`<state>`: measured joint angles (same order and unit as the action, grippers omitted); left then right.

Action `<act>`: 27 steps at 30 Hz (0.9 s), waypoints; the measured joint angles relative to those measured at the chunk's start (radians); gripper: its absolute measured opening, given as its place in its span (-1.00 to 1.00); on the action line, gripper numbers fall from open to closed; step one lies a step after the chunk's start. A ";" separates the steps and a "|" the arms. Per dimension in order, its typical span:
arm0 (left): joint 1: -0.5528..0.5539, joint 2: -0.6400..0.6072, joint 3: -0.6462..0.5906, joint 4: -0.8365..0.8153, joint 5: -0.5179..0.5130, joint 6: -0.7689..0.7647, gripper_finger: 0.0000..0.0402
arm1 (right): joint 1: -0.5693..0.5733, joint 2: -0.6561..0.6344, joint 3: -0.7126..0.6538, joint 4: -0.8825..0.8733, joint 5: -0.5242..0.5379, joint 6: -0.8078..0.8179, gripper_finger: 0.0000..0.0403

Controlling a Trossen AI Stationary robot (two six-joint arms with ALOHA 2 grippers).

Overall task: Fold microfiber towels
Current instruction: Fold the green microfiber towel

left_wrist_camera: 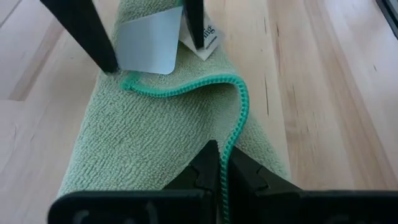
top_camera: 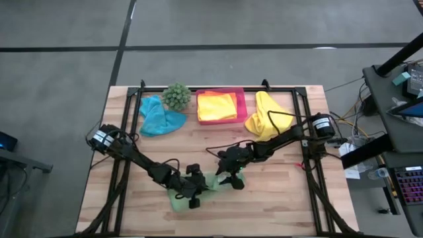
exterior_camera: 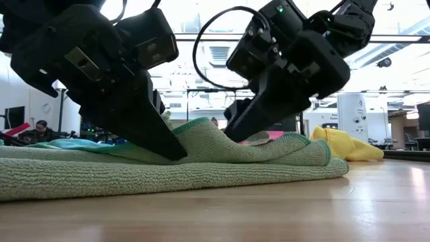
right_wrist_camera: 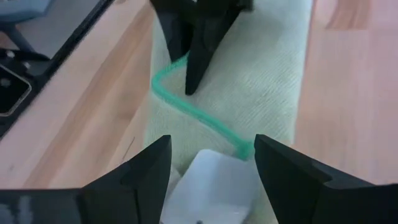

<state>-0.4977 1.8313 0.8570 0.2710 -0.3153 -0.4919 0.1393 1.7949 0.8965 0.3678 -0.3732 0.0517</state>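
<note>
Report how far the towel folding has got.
Done, apparently: a yellow towel lies folded flat in the pink tray. In hand: the light green towel at the table's front, already doubled over; the left claw is shut on its teal-stitched edge, and the right claw stands open over it, by its white label. Left: the teal blue towel and the other yellow towel lie crumpled at the back.

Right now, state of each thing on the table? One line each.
light green towel: folded, flat near the table's front, both grippers on it
left gripper: shut on the towel's green hem
right gripper: open, over the towel's white tag
teal towel: crumpled, unfolded
loose yellow towel: crumpled, unfolded
pink tray: holds folded orange and yellow towels
</note>
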 joint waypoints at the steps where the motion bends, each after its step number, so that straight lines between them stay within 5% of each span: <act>1: 0.000 0.000 0.000 0.001 0.000 0.000 -1.00 | 0.005 0.009 0.000 0.005 0.000 -0.001 0.09; 12: 0.001 0.001 0.000 0.006 -0.004 0.000 -1.00 | 0.013 0.046 0.000 0.059 0.119 -0.022 0.02; 27: 0.007 0.001 0.000 0.007 -0.004 0.001 -1.00 | 0.022 0.067 0.000 0.058 0.085 -0.029 -0.39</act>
<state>-0.4908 1.8320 0.8570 0.2779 -0.3195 -0.4911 0.1616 1.8623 0.8963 0.4259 -0.2886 0.0230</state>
